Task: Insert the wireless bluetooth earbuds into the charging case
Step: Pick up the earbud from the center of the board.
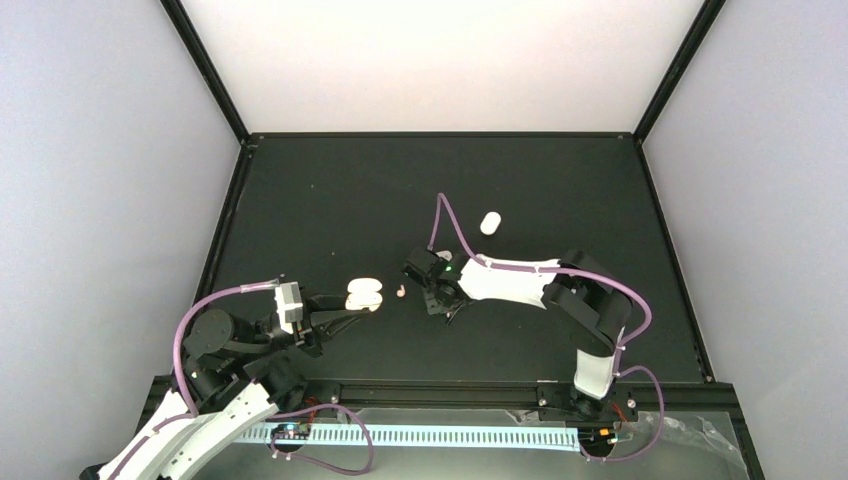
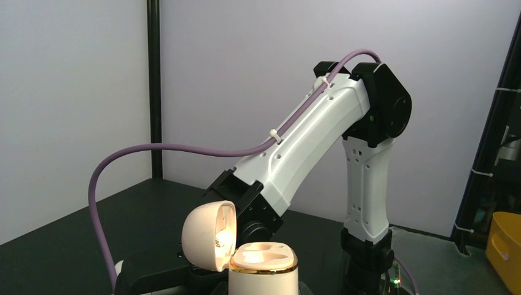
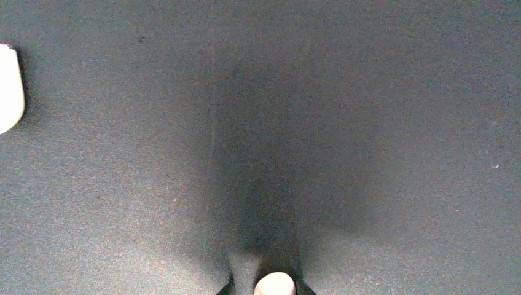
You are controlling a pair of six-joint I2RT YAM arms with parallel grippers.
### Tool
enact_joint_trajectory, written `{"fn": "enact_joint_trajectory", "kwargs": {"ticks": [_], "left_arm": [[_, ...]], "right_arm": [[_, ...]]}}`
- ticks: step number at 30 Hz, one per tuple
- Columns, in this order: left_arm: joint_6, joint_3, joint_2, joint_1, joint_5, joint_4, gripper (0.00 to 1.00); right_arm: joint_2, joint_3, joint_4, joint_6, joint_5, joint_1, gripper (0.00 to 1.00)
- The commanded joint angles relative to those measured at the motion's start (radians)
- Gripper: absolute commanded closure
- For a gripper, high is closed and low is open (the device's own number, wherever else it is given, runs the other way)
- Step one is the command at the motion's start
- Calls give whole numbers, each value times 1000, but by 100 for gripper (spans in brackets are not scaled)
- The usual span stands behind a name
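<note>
The charging case (image 1: 363, 294) is cream-white and stands open in my left gripper (image 1: 357, 308), which is shut on its base. In the left wrist view the case (image 2: 263, 273) shows a gold rim, two empty recesses and its lid tipped to the left. One earbud (image 1: 401, 292) lies on the mat just right of the case. My right gripper (image 1: 446, 303) points down at the mat right of that bud. In the right wrist view a pale earbud (image 3: 274, 285) sits pinched between its dark fingertips, low over the mat.
A plain white pill-shaped capsule (image 1: 489, 223) lies farther back on the black mat (image 1: 330, 200). A white rounded thing (image 3: 9, 89) shows at the left edge of the right wrist view. The right arm (image 2: 319, 135) rises behind the case.
</note>
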Motion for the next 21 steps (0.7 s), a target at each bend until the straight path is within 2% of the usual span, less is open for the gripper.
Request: {"fn": "enact_joint_trajectory", "kwargs": {"ticks": [1,14,21], "left_arm": [[5,4,4,-1,12,21,99],[8,4,9,-1,15,23,98],[8,4,6,-1,13,21,98]], "right_arm": [[64,-12,-27,-32,-10,-11,76],[81,1,-51,-71,32,-17,75],[86,-2,-46,-83,25,-17,81]]}}
